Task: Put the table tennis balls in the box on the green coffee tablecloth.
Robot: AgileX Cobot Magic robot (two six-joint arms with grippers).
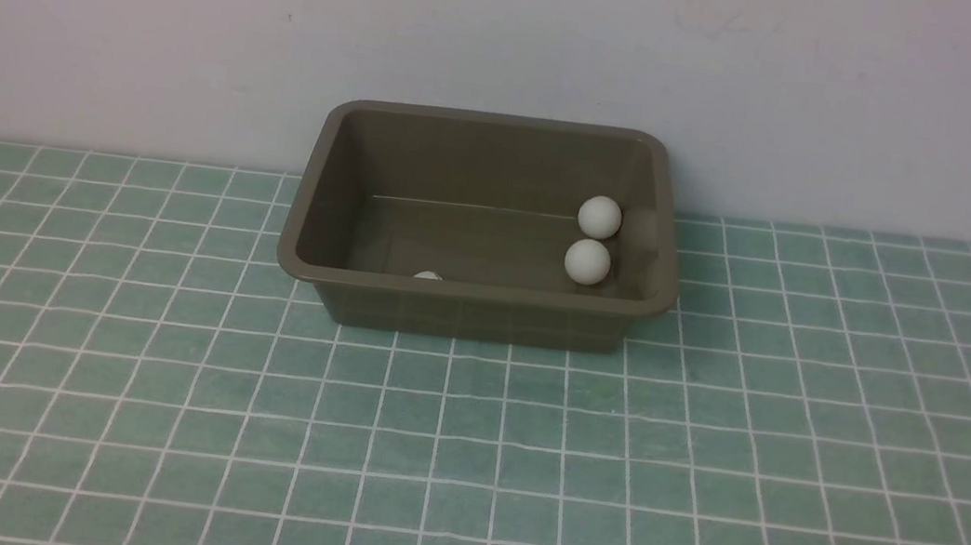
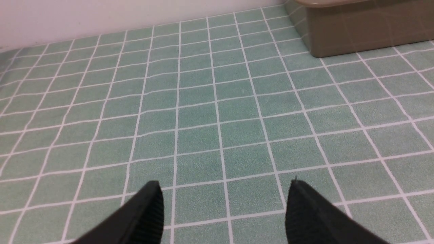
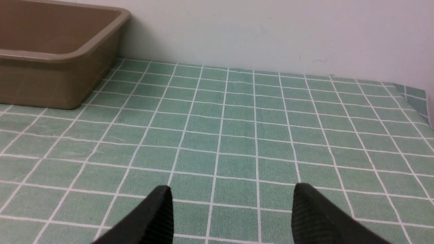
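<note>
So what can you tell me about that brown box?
The box is an olive-brown tub that looks like smooth plastic, rectangular with rounded corners, a flared rim, sloping walls and no lid. It stands upright on the green checked cloth, close to the white wall. Inside, two white balls lie near its right end, one just behind the other. A bit of another ball peeks over the near rim. Neither gripper touches the box.
</note>
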